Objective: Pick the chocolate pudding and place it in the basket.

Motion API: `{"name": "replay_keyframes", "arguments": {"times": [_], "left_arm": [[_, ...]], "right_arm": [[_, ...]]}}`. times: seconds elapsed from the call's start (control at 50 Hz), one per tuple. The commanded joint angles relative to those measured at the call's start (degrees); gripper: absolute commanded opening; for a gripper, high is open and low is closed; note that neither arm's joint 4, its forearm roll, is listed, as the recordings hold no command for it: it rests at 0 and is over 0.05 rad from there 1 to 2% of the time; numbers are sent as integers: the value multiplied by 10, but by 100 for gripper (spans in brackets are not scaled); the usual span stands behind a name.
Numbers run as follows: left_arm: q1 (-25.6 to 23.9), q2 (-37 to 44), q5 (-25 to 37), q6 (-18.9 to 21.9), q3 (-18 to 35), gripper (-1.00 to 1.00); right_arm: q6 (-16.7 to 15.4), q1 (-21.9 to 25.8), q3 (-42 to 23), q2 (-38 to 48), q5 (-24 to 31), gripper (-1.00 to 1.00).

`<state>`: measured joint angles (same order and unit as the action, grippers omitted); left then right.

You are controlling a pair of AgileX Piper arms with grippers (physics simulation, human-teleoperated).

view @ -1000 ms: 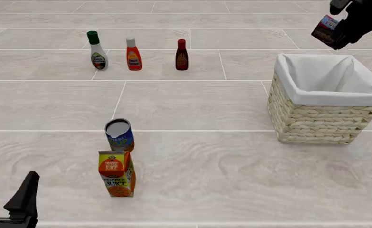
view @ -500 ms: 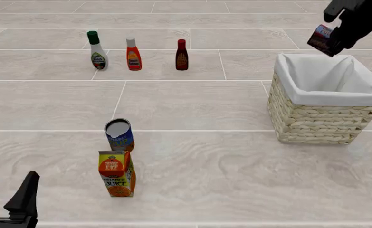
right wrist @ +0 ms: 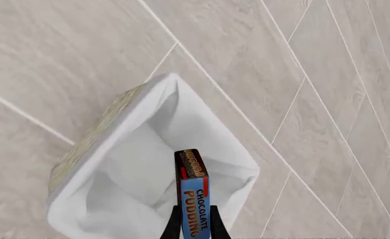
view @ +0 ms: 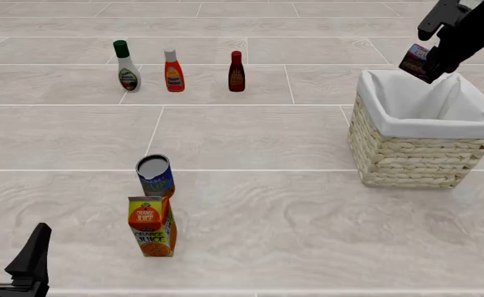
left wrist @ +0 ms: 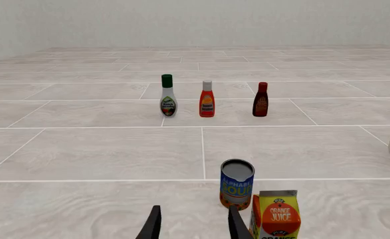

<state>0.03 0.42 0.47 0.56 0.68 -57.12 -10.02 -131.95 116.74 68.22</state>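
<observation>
Fingers of your left gripper [view: 11,257] sit spread apart at the near left corner of the counter [view: 250,136], holding nothing, exactly where they were a second ago. Just right of them the juice carton [view: 152,226] and the blue can [view: 156,176] behind it have not shifted, and neither have the three bottles in the far row: the white one with the green cap [view: 127,66], the orange one [view: 173,70] and the dark red one [view: 237,72].

All the change is on the right. Your right gripper [view: 434,60] has carried the chocolate pudding [view: 418,62] down and inward: a second ago the box hung higher, beyond the far edge of the basket [view: 407,158], and now it sits lower, over the far part of the white lining. The right wrist view agrees: the box, pinched narrowly between the two fingers [right wrist: 212,225], stands on edge with the open mouth of the basket directly behind it.

So the carry looks close to done. The box is tilted and nearer the far rim than the middle, so bringing it a little further over the opening before you let go would keep it from catching the folded cloth
</observation>
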Motion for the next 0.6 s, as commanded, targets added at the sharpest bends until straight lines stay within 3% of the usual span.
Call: {"name": "replay_keyframes", "arguments": {"times": [0.02, 0.2, 0.28, 0.34, 0.36, 0.4, 0.6], "left_arm": [[0, -1, -1, -1, -2, 100], [0, -1, -1, -1, -2, 100], [0, -1, -1, -1, -2, 100], [0, -1, -1, -1, -2, 100], [0, -1, -1, -1, -2, 100], [0, -1, -1, -1, -2, 100], [0, -1, -1, -1, -2, 100]], "right_arm": [[5, -11, -3, 9, 0, -100], [10, -10, -20, 25, 6, -100], [43, 5, -41, 38, 17, -100], [49, 7, -47, 44, 17, -100], [67, 15, -48, 45, 17, -100], [57, 8, -49, 49, 16, -100], [67, 10, -57, 62, 16, -100]]}}
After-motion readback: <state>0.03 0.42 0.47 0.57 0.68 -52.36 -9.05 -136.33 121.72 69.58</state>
